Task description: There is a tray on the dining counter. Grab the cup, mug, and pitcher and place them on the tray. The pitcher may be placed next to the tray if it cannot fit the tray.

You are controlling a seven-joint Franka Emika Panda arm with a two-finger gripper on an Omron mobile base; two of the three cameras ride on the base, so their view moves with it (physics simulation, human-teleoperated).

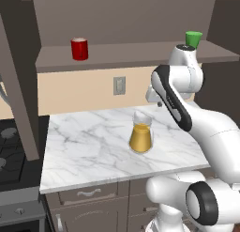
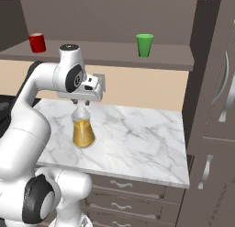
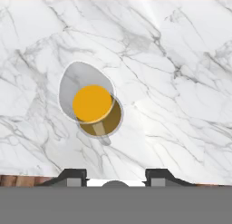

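Below the hand (image 2: 82,102) stands the pitcher (image 2: 83,132).

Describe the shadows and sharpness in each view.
Left base view: sharp, evenly lit; the pitcher casts barely any shadow on the marble counter. Right base view: the same flat light, shelf underside dim. Hand view: crisp; a soft grey patch beside the pitcher, no glare.

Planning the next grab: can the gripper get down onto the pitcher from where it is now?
Probably yes. The gripper hangs just above the pitcher, jaws apart, with nothing between them.
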